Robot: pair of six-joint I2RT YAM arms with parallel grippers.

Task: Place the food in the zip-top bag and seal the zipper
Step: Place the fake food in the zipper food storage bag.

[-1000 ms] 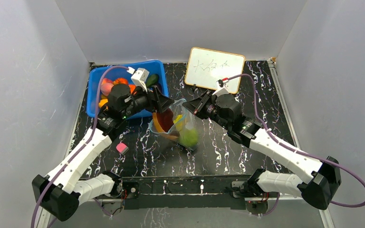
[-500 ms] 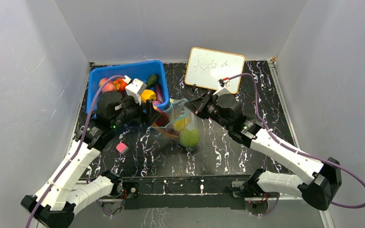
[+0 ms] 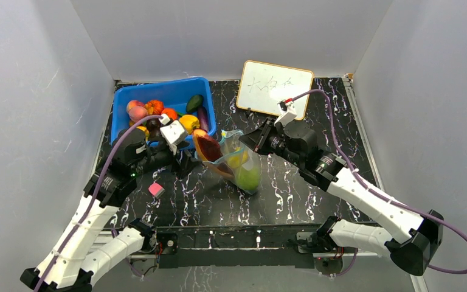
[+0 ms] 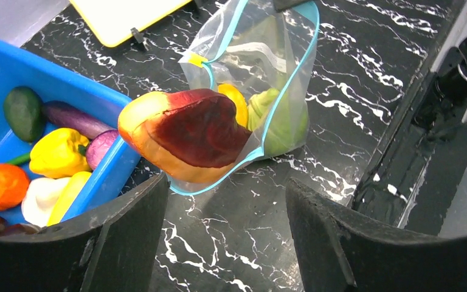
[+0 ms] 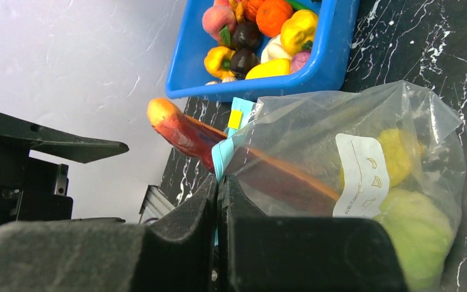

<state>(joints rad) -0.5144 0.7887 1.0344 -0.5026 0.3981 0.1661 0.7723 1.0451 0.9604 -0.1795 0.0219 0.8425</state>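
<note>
Backing off toward the lower left of the top view, the left arm no longer covers the bag mouth as it did a second ago, and the blue bin (image 3: pixel 120 118) it was hiding now shows its pile of toy produce. The right arm has barely shifted.

On the dark marbled table (image 3: pixel 292 201), at frame centre, the zip-top bag (image 3: pixel 243 173) stands held up, with its mouth turned toward the bin. A green round fruit (image 5: pixel 413 237) and a yellow piece (image 5: pixel 398 155) sit at its bottom. The orange-and-dark-red slice (image 4: pixel 188 137) is lodged in the mouth. Its long axis runs from the bag's inside out toward the bin, with roughly the outer half still sticking past the rim.

The left gripper (image 4: pixel 225 188) is spread wide and holds nothing. In its wrist view the slice lies straight ahead and just above the gap between the jaws, so this arm is the one free to reach it. The right gripper (image 5: pixel 219 182) is pressed together at the bag's mouth edge. It seems to be pinching the plastic by the zipper (image 5: pixel 222 159), though its own fingers hide the exact contact.

As I judge it, the next move is to push the slice down along its length, since the teal strip cannot close while it protrudes.
</note>
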